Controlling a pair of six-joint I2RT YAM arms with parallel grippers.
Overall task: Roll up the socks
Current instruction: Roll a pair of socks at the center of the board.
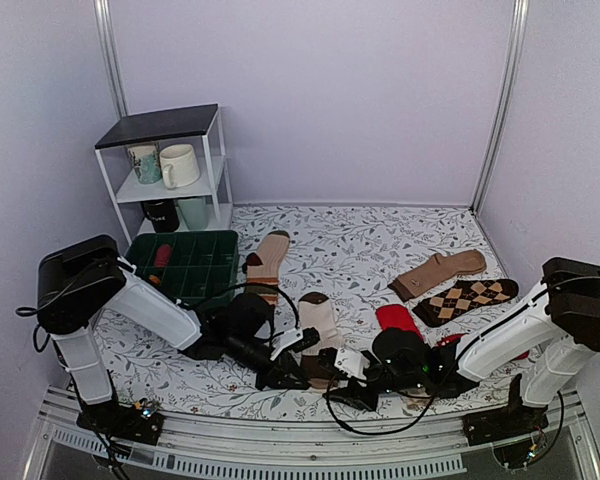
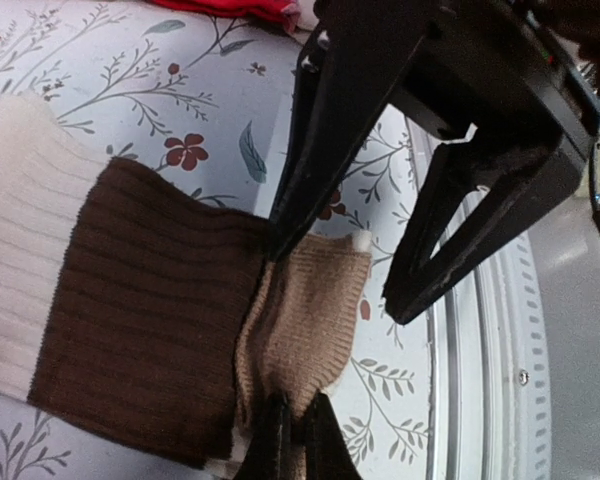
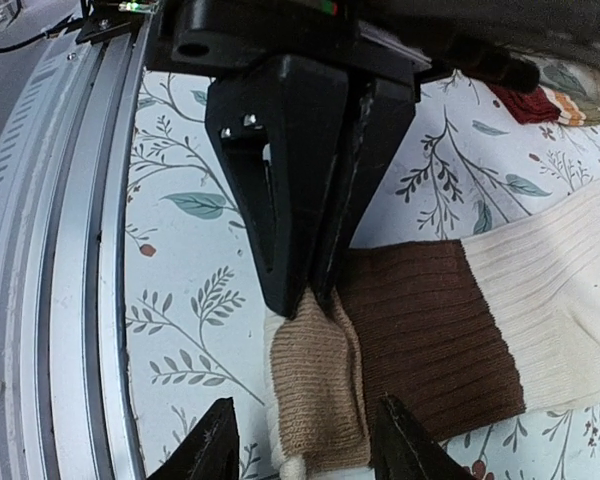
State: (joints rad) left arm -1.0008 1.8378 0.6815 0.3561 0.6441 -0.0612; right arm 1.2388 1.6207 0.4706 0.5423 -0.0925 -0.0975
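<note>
Tan knit: the cuff (image 2: 305,330) of the sock (image 2: 150,300) is bunched and pinched between my left jaws, which are clamped together on its side edge.
Right jaws: apart and holding nothing. They straddle the same cuff, with one fingertip (image 2: 280,235) down at the seam where tan meets the brown band (image 3: 420,330). The other stands just off the cuff's end, over the worktop (image 1: 360,245).
Sock's place: flat on the worktop at its near edge, between my two arms, with the cuff just beside the metal rail (image 3: 60,250).
Layers: a cream edge peeks out under the cuff. I cannot tell whether that is a second sock beneath.
Long axis: it runs from the cuff at my jaws straight away from my bases, through the brown band and the cream leg to the dark toe (image 1: 313,298) at the far end.
Nearer arm: neither, since both sets of jaws meet at the cuff end. Only the left has a grip.
Coming move, as I judge it: the roll should start here and travel away along that axis toward the toe. The right jaws would first need to close on the cuff's free side.
Risk: the cuff is puckered on my left side only, so the first turn could skew.
Neighbour: a red sock (image 1: 398,318) lies near on the right, apart from this one.
</note>
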